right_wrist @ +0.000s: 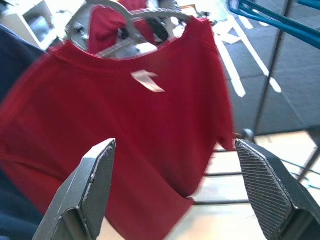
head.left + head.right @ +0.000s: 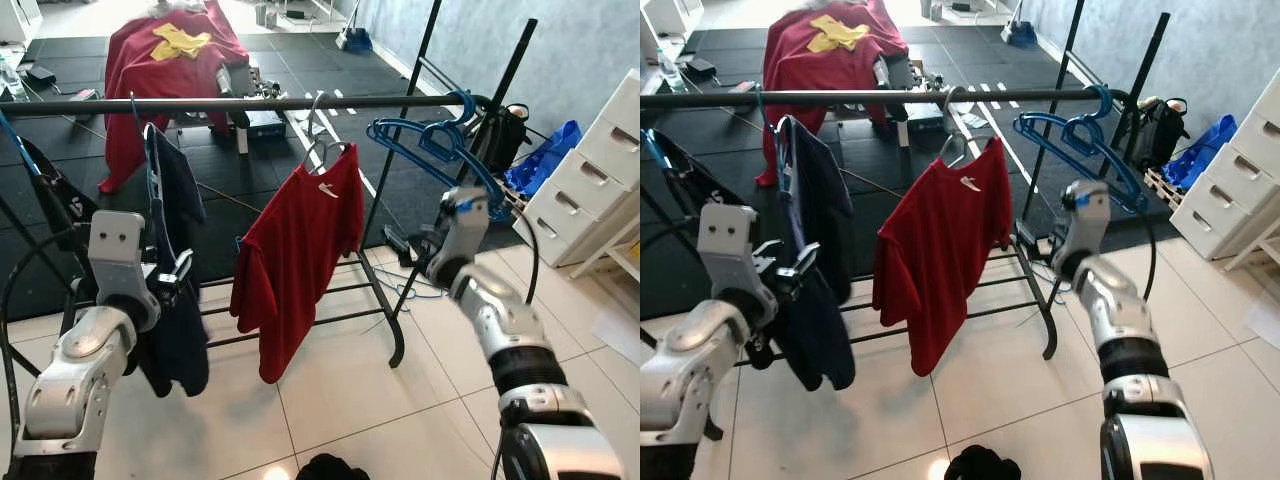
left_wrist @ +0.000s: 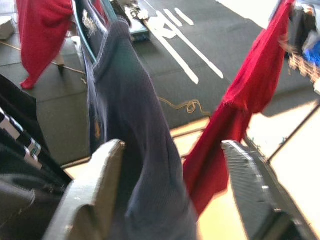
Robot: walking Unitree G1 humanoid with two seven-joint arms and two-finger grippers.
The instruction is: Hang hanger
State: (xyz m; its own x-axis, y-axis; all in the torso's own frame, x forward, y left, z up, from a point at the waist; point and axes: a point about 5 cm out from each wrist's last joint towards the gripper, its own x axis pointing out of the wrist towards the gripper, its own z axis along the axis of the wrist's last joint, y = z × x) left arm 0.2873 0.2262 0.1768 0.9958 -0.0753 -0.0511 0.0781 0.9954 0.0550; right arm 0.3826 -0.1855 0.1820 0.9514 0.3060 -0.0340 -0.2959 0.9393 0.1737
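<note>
**Hanger on rail, both grippers spread**

Hanger [image 2: 318, 150] carrying 1 red T-shirt [image 2: 295, 250] hangs mid-rail [image 2: 250, 103]; its white neck label is unreadable. 1 navy garment [image 2: 175, 280] hangs beside it; several blue hangers [image 2: 440, 140] cluster at the rail's right end. Left gripper [image 3: 170, 200] straddles the navy garment, fingers apart. Right gripper [image 1: 175, 195], fingers wide, faces the T-shirt.

The rail [image 2: 250, 103] has bare stretches between the navy shirt [image 2: 175, 250] at 9 o'clock and the red T-shirt [image 2: 300, 250] at centre, and again towards the blue hangers [image 2: 440, 140] at 2 o'clock. Slanted black uprights [image 2: 500, 100] block beyond them; a white drawer unit [image 2: 600, 170] crowds 3 o'clock.
</note>
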